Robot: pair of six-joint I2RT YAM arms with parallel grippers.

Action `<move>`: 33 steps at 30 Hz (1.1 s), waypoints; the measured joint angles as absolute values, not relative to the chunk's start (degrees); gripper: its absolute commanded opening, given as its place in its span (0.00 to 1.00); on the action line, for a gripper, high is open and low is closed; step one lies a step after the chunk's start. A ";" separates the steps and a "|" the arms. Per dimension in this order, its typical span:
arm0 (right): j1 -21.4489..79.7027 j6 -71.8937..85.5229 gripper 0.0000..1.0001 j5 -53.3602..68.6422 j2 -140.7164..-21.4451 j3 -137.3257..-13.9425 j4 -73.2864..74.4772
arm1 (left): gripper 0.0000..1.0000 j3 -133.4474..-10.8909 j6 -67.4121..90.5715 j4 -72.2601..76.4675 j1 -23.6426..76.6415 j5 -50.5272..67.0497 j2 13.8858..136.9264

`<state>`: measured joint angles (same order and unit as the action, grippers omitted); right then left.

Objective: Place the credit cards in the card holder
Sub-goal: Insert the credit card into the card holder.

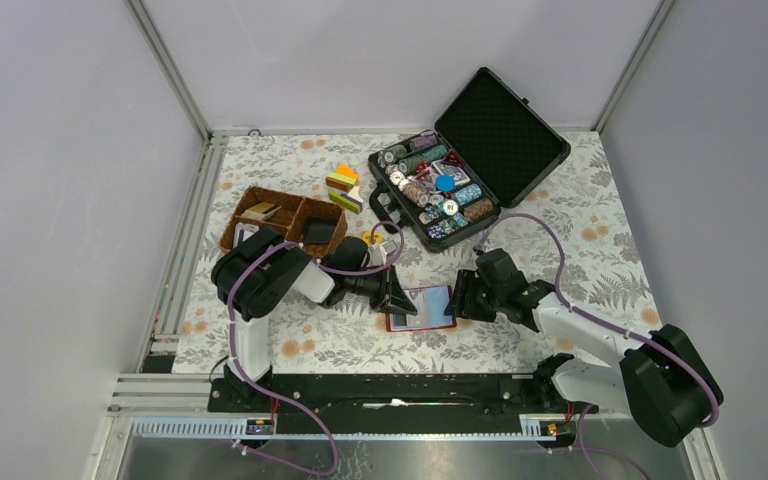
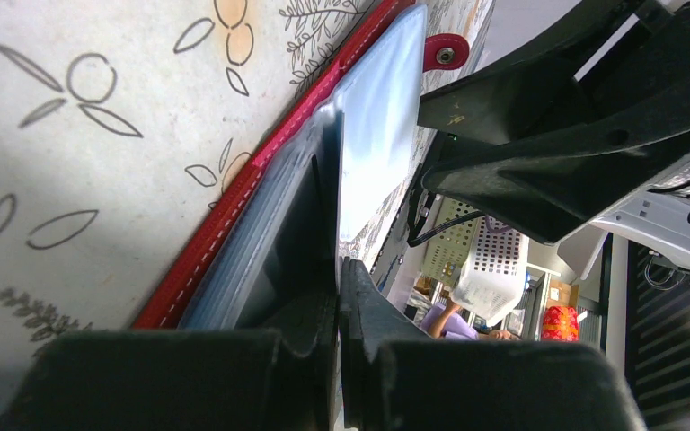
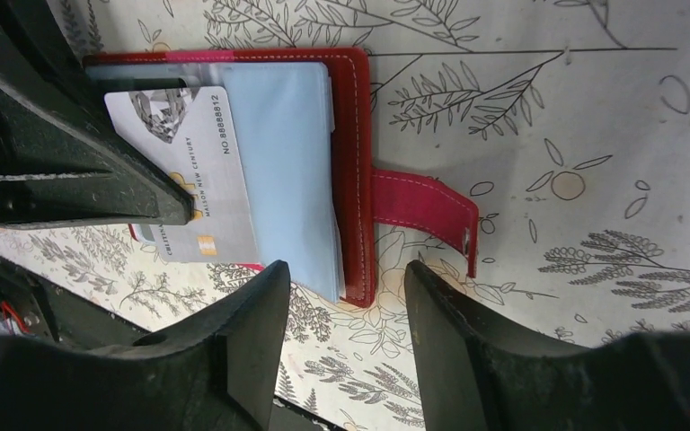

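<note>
Left hand point(image 2: 340, 274) pinches the credit card; right hand point(image 3: 346, 274) spread at the card holder's clasp edge.

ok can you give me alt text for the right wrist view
An open red card holder lies on a floral table cover, with a whitish credit card over its light blue pockets. The right gripper hangs at its near edge with jaws open, beside the snap strap.
</note>
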<state>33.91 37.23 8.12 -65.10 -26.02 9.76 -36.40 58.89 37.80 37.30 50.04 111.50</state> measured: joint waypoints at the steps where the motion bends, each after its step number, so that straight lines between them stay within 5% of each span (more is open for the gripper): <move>1: 33.61 37.23 0.56 8.93 -65.41 -25.67 9.26 | 0.00 -36.40 58.89 37.80 37.30 50.04 111.50; 11: 29.52 37.30 0.46 16.88 -68.23 -22.59 0.80 | 0.00 -36.40 58.70 37.82 37.30 50.06 111.50; 20: 28.40 39.42 0.27 19.97 -68.58 -19.88 -3.88 | 0.00 -36.38 58.30 37.26 37.06 50.61 111.50; 33: 28.08 43.68 0.30 23.90 -67.33 -17.30 -11.38 | 0.00 -36.23 58.04 36.95 36.47 51.29 111.50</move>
